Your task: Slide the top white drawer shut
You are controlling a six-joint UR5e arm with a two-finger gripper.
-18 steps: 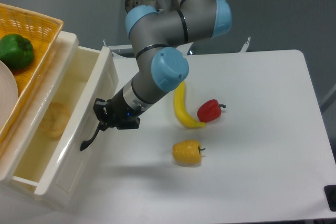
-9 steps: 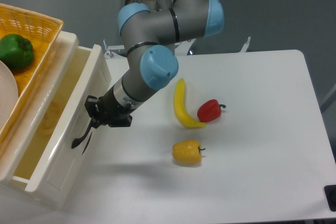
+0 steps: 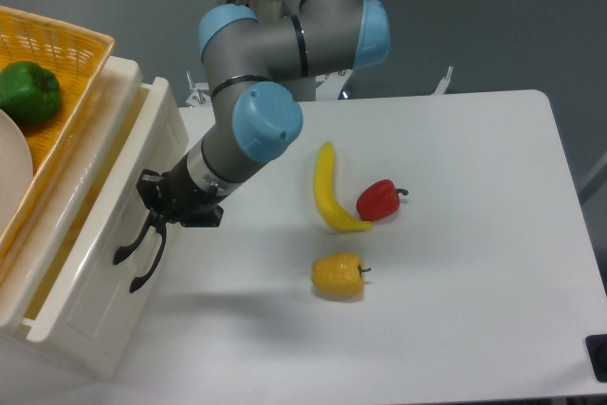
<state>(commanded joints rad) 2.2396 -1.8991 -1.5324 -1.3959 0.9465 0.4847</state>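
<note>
The top white drawer (image 3: pixel 95 263) sticks out only a little from its cabinet at the left, its flat front panel facing the table. A curved black handle (image 3: pixel 128 246) sits on that panel. My gripper (image 3: pixel 150 204) is pressed against the front panel just above the handle. Its black fingers merge with the handle, so their spacing is unclear. The drawer's inside is almost fully hidden.
A yellow wicker basket (image 3: pixel 81 49) with a green pepper (image 3: pixel 28 92) rests on top of the cabinet. On the white table (image 3: pixel 474 234) lie a banana (image 3: pixel 327 192), a red pepper (image 3: pixel 379 199) and a yellow pepper (image 3: pixel 338 275).
My gripper has moved left, pushing the drawer front with it. The drawer has slid most of the way into the cabinet and only a narrow strip of its interior still shows.
</note>
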